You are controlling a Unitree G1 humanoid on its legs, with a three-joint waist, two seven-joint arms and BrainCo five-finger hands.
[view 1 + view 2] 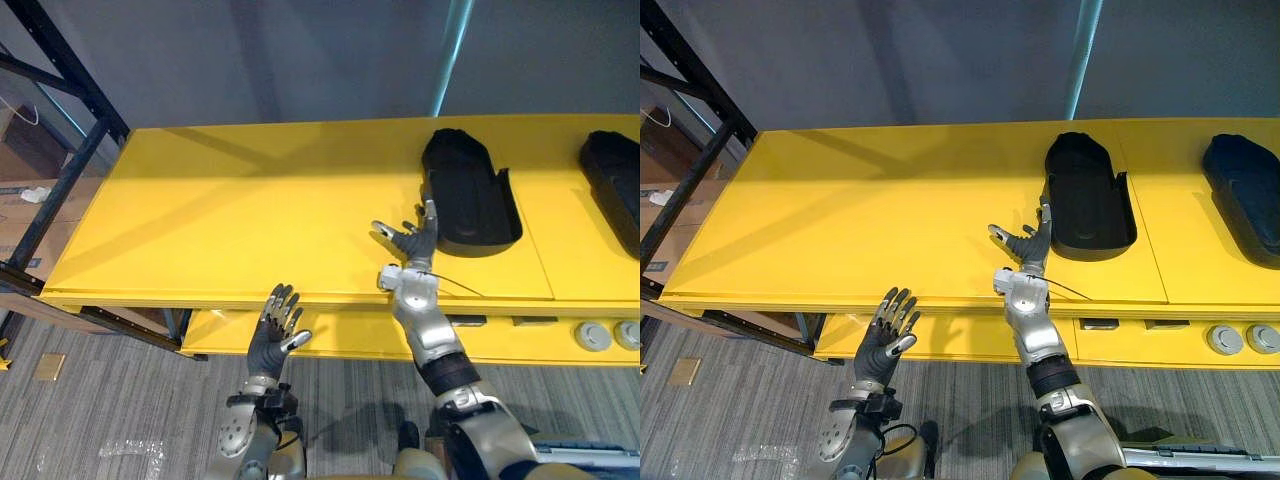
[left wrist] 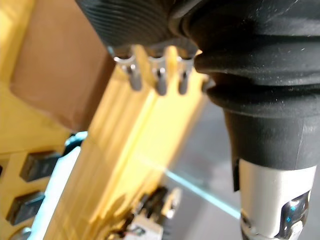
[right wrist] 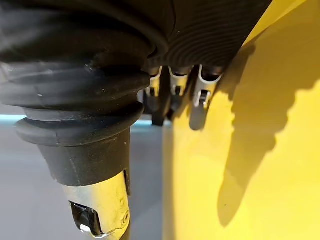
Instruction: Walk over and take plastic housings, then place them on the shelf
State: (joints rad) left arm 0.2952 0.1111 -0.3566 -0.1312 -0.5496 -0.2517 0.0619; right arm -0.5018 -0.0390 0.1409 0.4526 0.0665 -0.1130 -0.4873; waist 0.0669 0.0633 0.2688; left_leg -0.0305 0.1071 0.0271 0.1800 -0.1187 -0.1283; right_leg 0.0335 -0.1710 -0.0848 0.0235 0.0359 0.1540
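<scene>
No legible text, label, number or sign found. The shelf [image 1: 250,200] and the housing [image 1: 465,190] just beyond the right hand [image 1: 415,243] bear no readable marking.

The arms [image 1: 432,335] are shiny silver-grey. The left hand [image 1: 272,336] and right hand [image 1: 415,243] have silver fingers [image 1: 283,299] with dark tips and black ribbed covers [image 3: 75,60].

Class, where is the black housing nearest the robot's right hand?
Left eye view: the black housing lies right of centre on the yellow table, beyond the right hand.
</scene>
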